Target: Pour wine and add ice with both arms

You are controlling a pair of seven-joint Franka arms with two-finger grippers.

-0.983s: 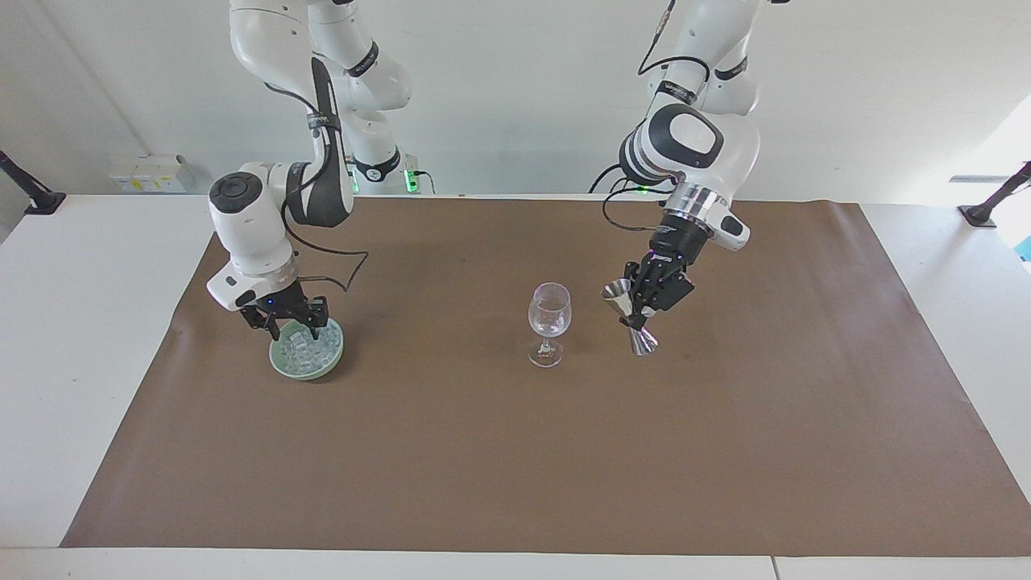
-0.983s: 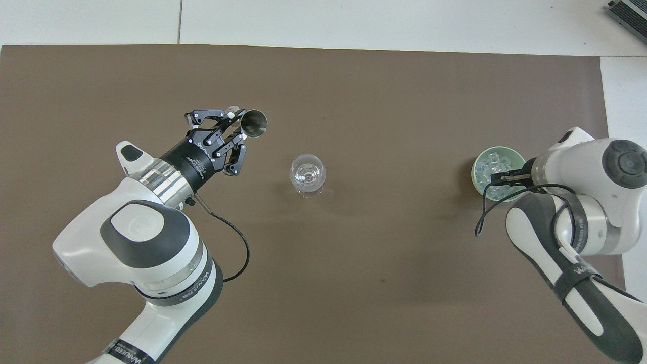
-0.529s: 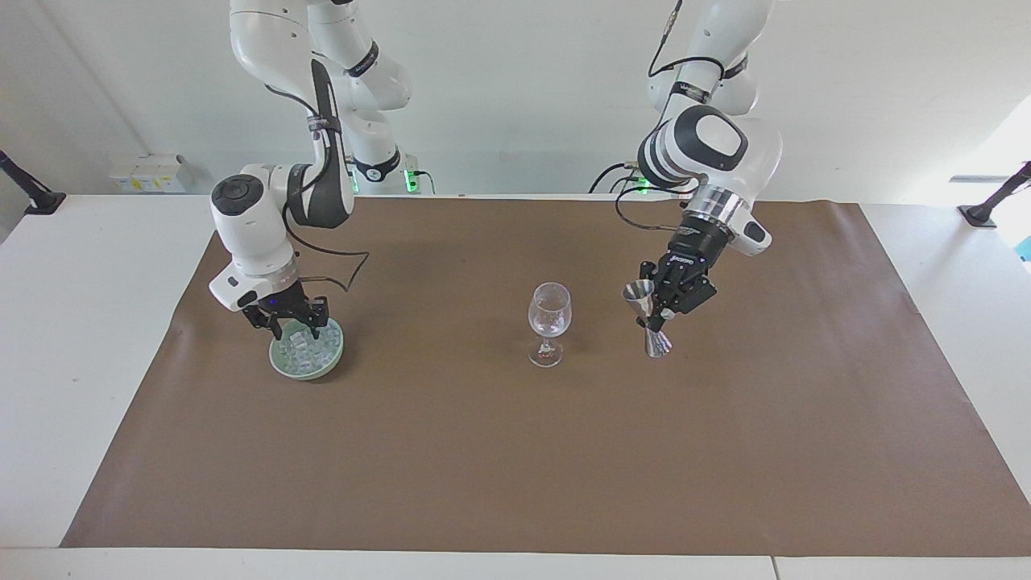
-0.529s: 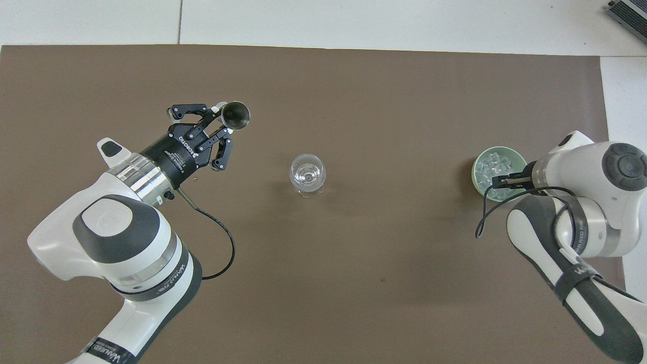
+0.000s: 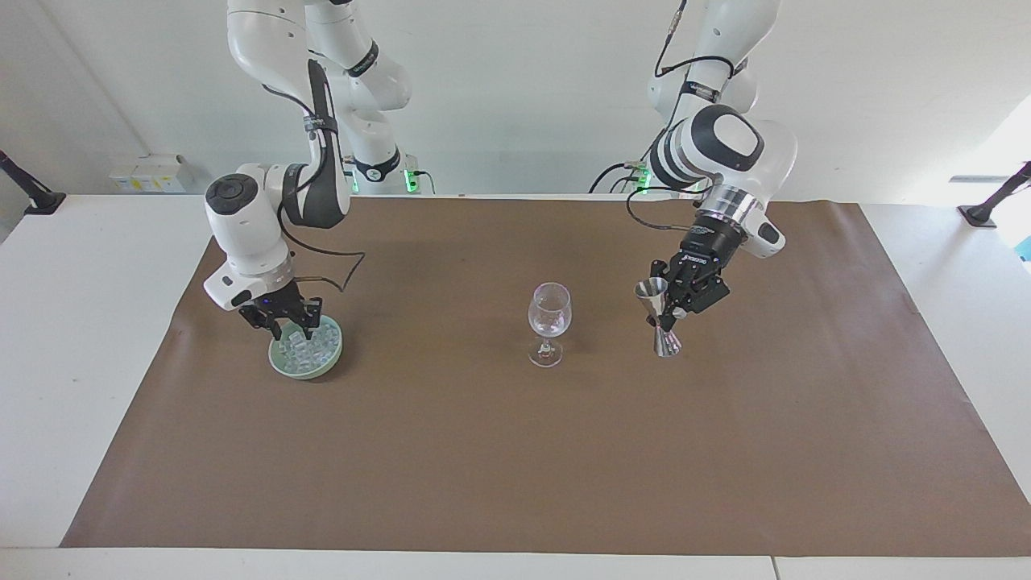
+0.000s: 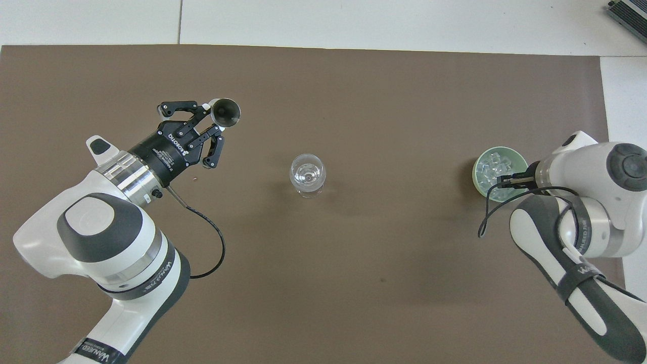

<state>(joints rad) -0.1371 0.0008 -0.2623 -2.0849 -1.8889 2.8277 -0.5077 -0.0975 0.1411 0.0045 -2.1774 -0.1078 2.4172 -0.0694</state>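
Note:
A clear stemmed wine glass stands upright in the middle of the brown mat and also shows in the overhead view. My left gripper is shut on a steel jigger, held nearly upright beside the glass toward the left arm's end. The jigger's base is well above the mat. Its open cup shows in the overhead view at the left gripper. My right gripper is down over a pale green bowl of ice. In the overhead view the right gripper covers part of the bowl and the ice.
The brown mat covers most of the white table. A black cable loops from each wrist. A small pale box sits on the table at the right arm's end, near the wall.
My left gripper has carried the jigger away from the glass toward the left arm's end and turned it from tilted to nearly upright. The right gripper has shifted slightly over the bowl.

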